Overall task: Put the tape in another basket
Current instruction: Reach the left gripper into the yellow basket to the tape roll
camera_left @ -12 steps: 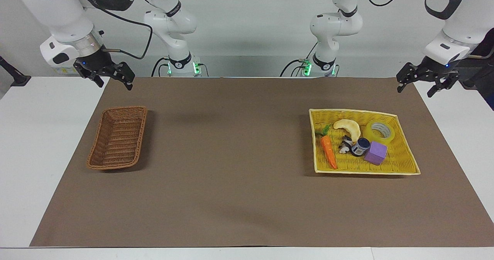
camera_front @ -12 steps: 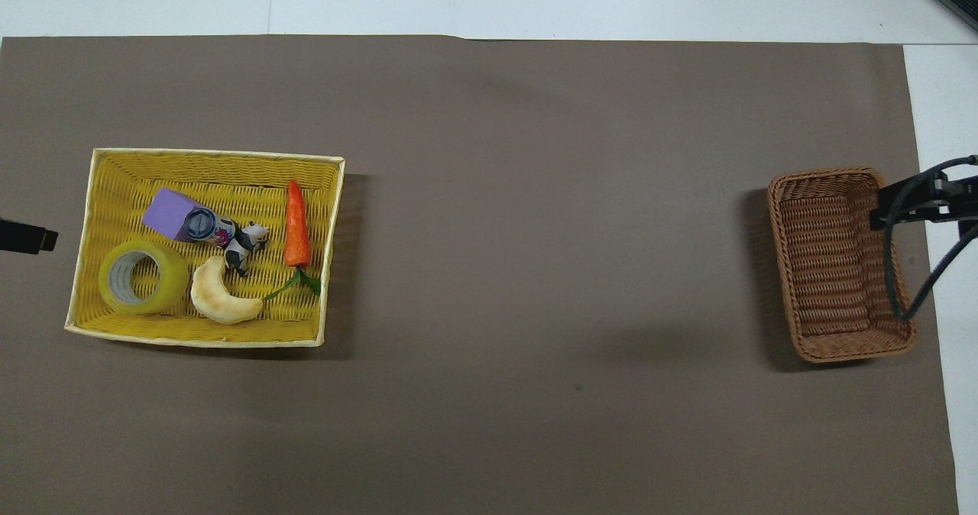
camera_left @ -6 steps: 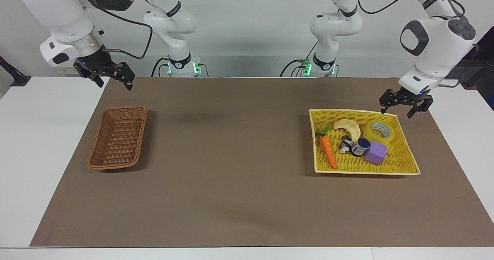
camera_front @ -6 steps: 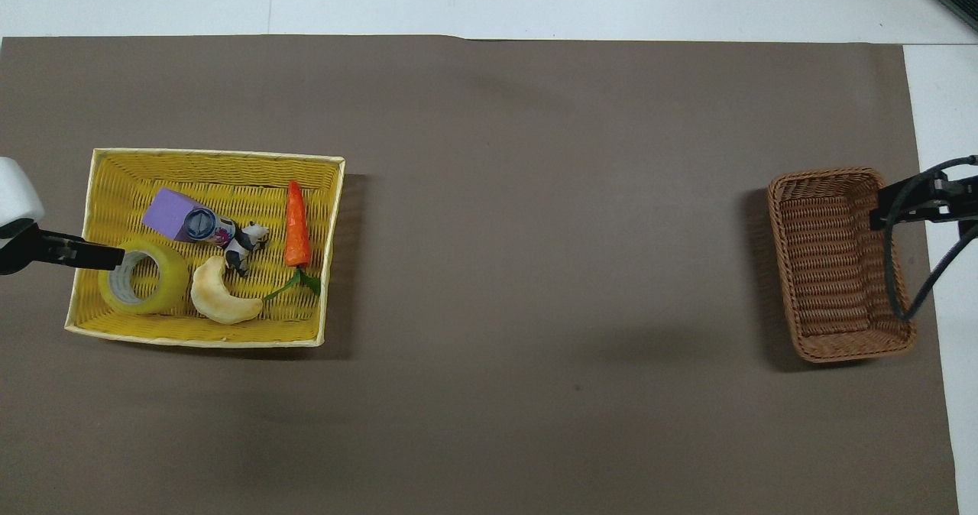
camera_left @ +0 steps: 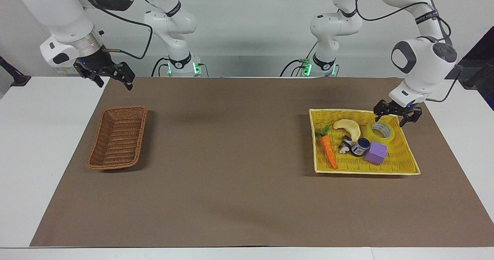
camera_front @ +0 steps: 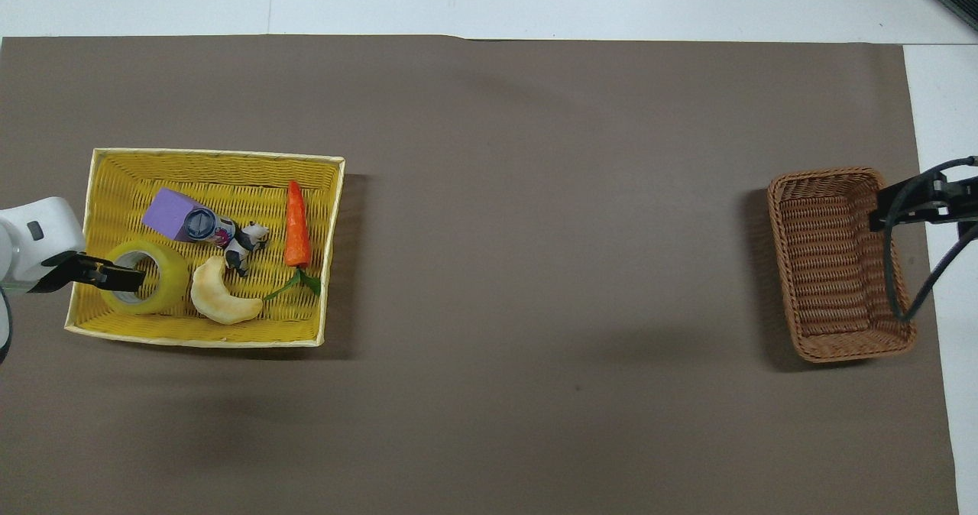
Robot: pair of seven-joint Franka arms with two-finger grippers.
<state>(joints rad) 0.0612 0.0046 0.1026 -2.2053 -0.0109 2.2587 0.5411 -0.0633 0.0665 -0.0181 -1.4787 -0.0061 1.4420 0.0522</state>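
The tape [camera_left: 380, 131] lies flat, core up, in the yellow woven tray [camera_left: 405, 163], in the corner toward the left arm's end of the table and on the robots' side of the tray. Right above it hangs the left end effector [camera_left: 397, 118], fingers spread wide, holding nothing, one fingertip over the roll's rim and the other over the tray's edge. From overhead a finger lies across the roll's open core, though the facing view shows the end effector a little above the roll, not touching.

This reads as the approach for the pick-up; no grasp yet. The next move calls for a short drop so one finger goes inside the core and the other outside the wall of the roll, then a squeeze on that wall, keeping clear of the tray's rim.

Close beside the tape sit a purple cube [camera_left: 376, 153], a small dark-capped bottle [camera_left: 361, 146] and a pale banana [camera_left: 348, 127]; a toy carrot [camera_left: 329, 151] lies further along the tray. The brown wicker basket [camera_left: 118, 141] waits empty toward the right arm's end. The right end effector [camera_left: 112, 76] waits there, up in the air, open and empty.
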